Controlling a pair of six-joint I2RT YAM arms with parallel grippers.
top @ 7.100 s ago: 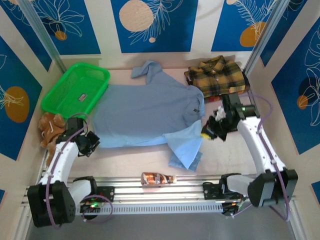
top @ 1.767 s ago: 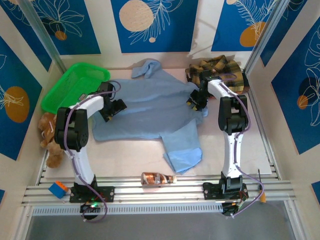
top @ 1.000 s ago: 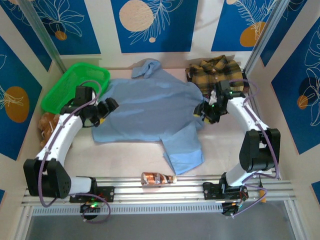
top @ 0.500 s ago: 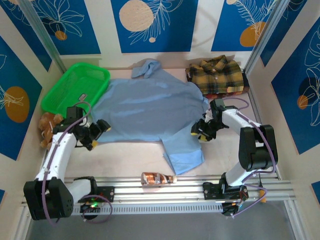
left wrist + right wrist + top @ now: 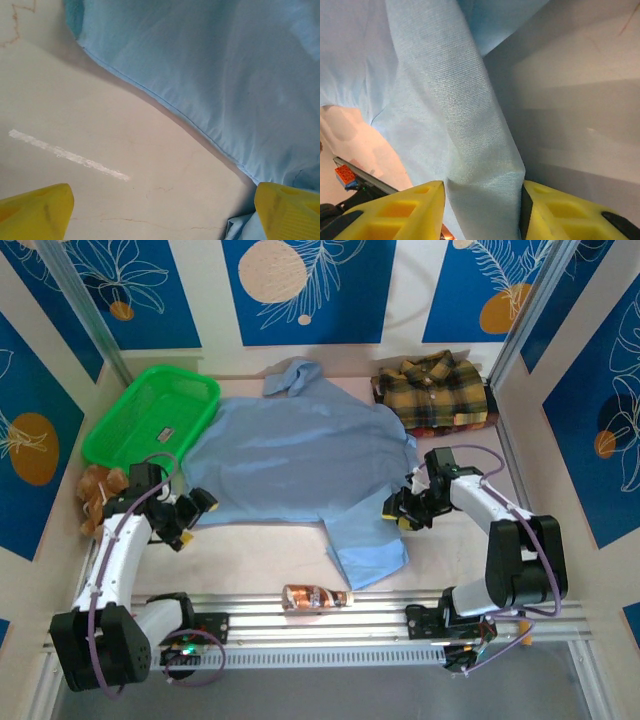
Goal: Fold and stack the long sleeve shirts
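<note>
1. The left gripper (image 5: 192, 510), jaws apart and empty, has drawn back from the light blue shirt (image 5: 300, 455) to hover by its near-left hem.
2. The right gripper (image 5: 398, 512) has come down and is now closing on the shirt's right edge.
3. The blue shirt lies spread mid-table, so folding likely begins.
4. The plaid shirt (image 5: 435, 390) sits bundled far right.

basket (image 5: 128, 436) left of spread shirt (image 5: 290, 460), folded shirt (image 5: 436, 392) behind-right

Blue wall panels (image 5: 350, 300) with cream circles, leaf outlines; pale pink tabletop (image 5: 270, 550); aluminium rail (image 5: 320, 625) at near edge.
</note>
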